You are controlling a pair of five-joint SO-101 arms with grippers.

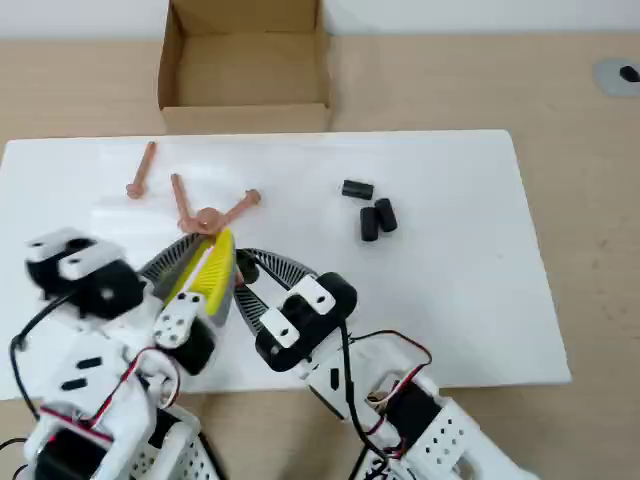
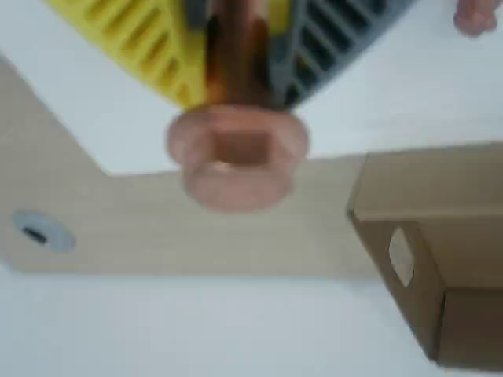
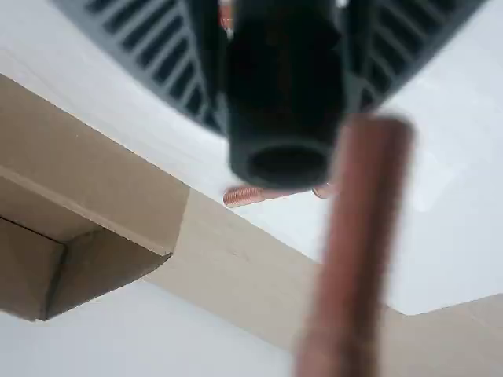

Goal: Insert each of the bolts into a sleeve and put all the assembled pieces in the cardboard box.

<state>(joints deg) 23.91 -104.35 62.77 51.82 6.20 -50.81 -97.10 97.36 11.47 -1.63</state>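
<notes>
1. Centrally on the white sheet (image 1: 470,300), at 6 o'clock from the cardboard box (image 1: 240,70), the two grippers are seen side by side with their tips close together.
2. A bolt (image 2: 236,157) is pinched by its shank in the left gripper (image 2: 236,78), between a ribbed yellow finger and a ribbed grey one. Its round, copper-coloured head has a square-looking socket and juts past the fingertips (image 2: 141,39).
3. A sleeve (image 3: 283,94), a matt black cylinder with a hollow round mouth, is clamped in the right gripper (image 3: 283,118) between dark slatted fingers (image 3: 149,47).
4. A smooth copper-coloured shaft (image 3: 354,251), blurred, is seen just beside the sleeve's mouth and not inside it. Whether it belongs to the pinched bolt cannot be told.
5. Three loose bolts (image 1: 140,172) lie flat on the sheet. One is at 10 o'clock from the grippers and apart from the rest. Two slant in towards the pinched bolt's head from 11 and 1 o'clock.
6. Three loose sleeves (image 1: 369,223), short black cylinders, are grouped at 2 o'clock from the grippers. Two are touching or nearly so, and the third lies just beyond them.
7. The box, plain brown card with an open top, stands on the pale wooden bench (image 1: 590,180) against the sheet's far edge.
</notes>
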